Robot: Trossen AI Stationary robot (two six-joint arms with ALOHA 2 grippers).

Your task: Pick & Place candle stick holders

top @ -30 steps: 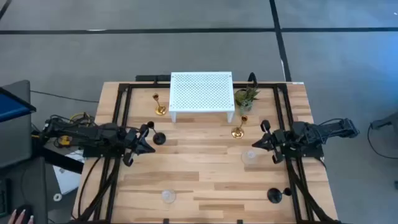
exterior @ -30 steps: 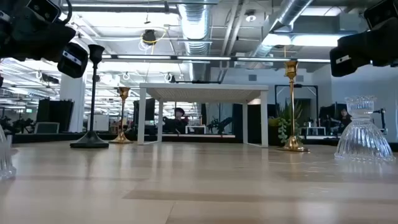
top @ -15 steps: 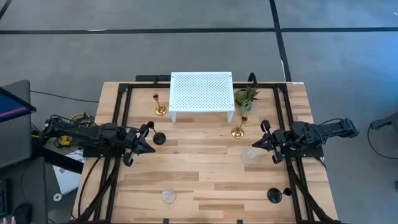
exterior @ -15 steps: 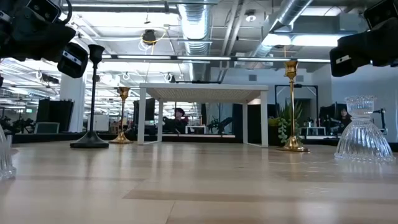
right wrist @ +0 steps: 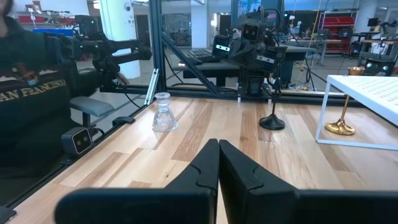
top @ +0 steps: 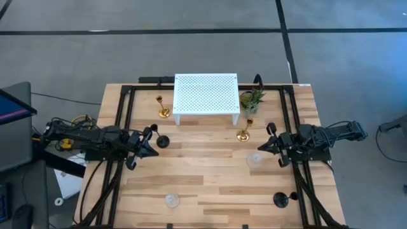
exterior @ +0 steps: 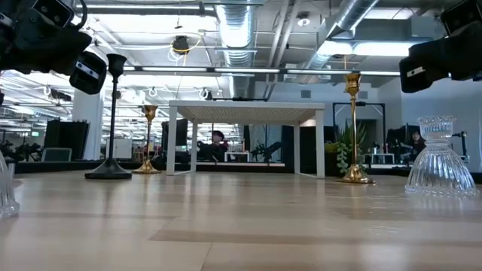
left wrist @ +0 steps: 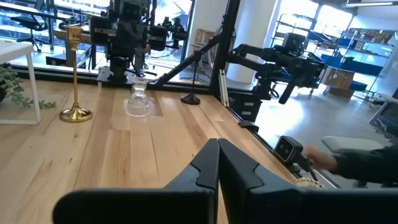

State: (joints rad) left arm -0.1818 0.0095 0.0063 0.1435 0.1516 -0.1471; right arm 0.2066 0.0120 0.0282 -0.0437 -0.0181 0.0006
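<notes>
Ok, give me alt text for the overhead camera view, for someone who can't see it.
Seen from above, a wooden table holds six candle stick holders around a white perforated stand: two gold, two black, two clear glass. The left gripper and right gripper, both shut and empty, wait at opposite sides. A potted plant stands beside the stand.

White perforated stand point(top: 206, 97) at table point(top: 210, 184) rear; green potted plant point(top: 252, 100) beside it
</notes>
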